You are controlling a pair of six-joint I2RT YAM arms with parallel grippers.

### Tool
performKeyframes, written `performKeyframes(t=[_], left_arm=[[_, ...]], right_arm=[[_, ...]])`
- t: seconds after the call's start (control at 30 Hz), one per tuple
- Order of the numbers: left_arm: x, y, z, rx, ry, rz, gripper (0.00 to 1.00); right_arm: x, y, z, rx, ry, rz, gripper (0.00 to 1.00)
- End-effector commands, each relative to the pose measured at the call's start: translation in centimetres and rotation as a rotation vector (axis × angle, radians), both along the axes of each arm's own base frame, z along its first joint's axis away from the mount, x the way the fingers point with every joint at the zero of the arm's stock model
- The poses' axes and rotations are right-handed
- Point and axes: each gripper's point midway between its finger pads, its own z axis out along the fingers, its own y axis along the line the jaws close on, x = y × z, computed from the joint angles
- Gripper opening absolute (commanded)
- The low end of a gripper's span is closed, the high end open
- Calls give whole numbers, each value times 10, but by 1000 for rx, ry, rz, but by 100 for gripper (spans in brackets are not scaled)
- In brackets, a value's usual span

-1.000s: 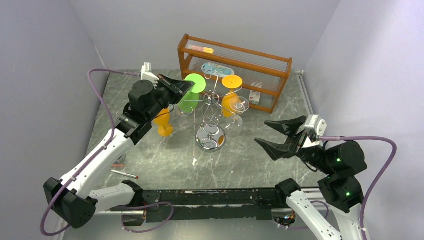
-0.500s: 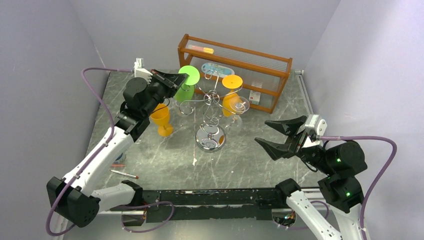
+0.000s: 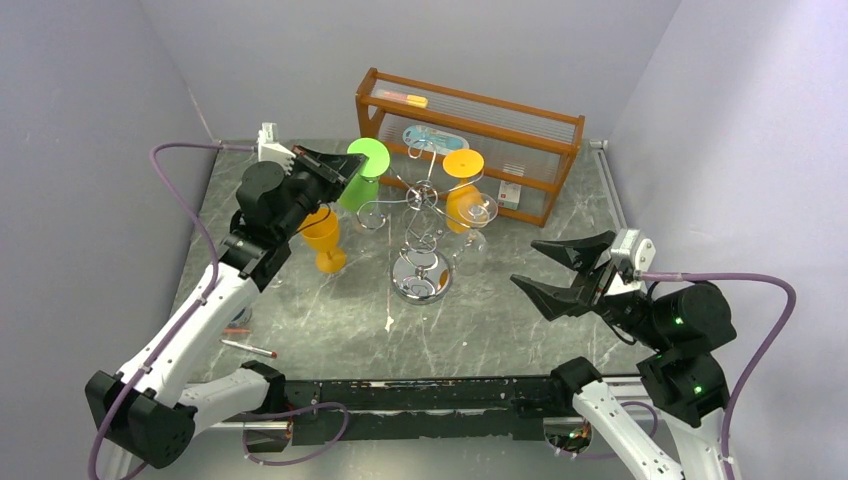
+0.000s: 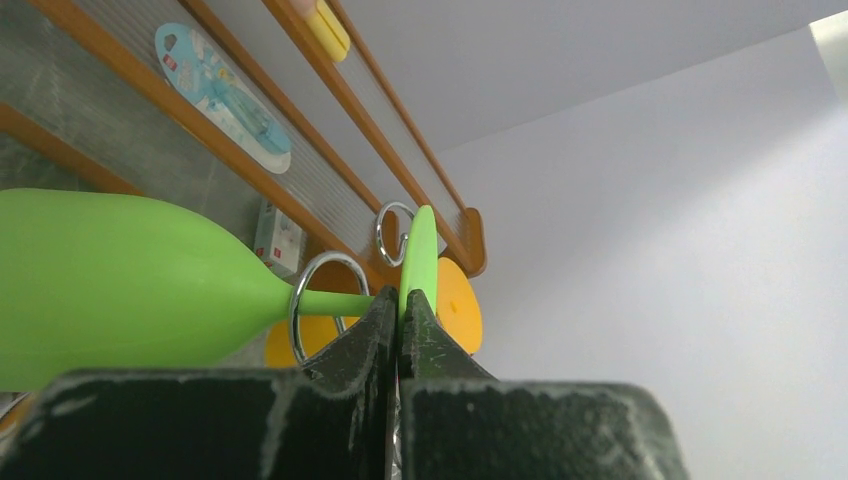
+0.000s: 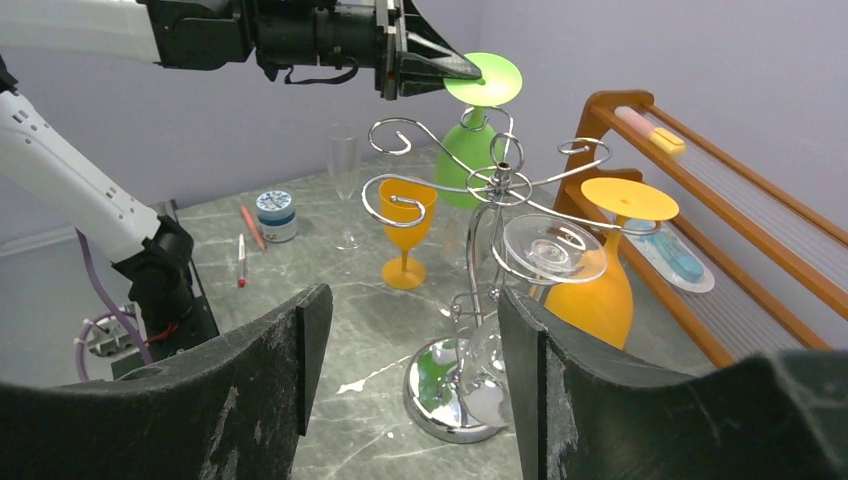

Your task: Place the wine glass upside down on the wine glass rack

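Note:
My left gripper [image 3: 350, 162] [image 4: 400, 303] is shut on the round foot of a green wine glass [image 3: 358, 188] [image 4: 120, 290], which hangs bowl-down at the back left of the silver wine glass rack [image 3: 420, 228] [image 5: 492, 190]. In the left wrist view the glass's stem lines up with a chrome ring of the rack; I cannot tell if it sits inside. The green wine glass [image 5: 470, 155] shows behind the rack's scroll arms. An orange glass [image 3: 462, 200] and a clear glass [image 3: 480, 212] hang upside down on the rack. My right gripper [image 3: 560, 270] [image 5: 415, 370] stands open and empty, to the right of the rack.
Left of the rack an orange goblet [image 3: 324, 240] [image 5: 407, 215] stands upright. A clear flute [image 5: 345, 185], a small jar [image 5: 275, 212] and pens [image 3: 248, 348] are on the left. The brown wooden shelf [image 3: 470, 135] runs along the back.
My left gripper has carried the green glass a little to the left and back, away from the rack's centre. The right arm has not moved.

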Motion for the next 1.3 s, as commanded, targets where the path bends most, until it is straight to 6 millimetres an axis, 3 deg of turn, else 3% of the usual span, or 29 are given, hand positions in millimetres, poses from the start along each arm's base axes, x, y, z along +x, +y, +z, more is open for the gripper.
performKeyframes(t=[0.0, 0.17, 0.4, 0.63, 0.9, 1.07, 1.2, 1.27], left_arm=[[-4, 12, 0, 49, -2, 20, 5], [-8, 10, -12, 74, 36, -14, 8], [-16, 4, -22, 113, 63, -81, 24], [-31, 13, -23, 194, 67, -81, 40], [-57, 50, -28, 365, 65, 12, 64], [-70, 85, -48, 583, 85, 94, 81], [-72, 108, -75, 740, 172, 143, 87], [-67, 114, -87, 794, 203, 158, 80]], right_arm=[[-2, -6, 8, -2, -19, -29, 65], [-1, -3, 9, -1, -23, -17, 66], [-1, -4, 8, 8, -16, -24, 66], [0, -8, 7, 24, -10, -51, 66], [11, -16, 1, 70, 78, -127, 68], [31, -27, -5, 138, 212, -247, 68], [42, -34, -8, 224, 290, -316, 68], [49, -39, -11, 275, 332, -360, 68]])
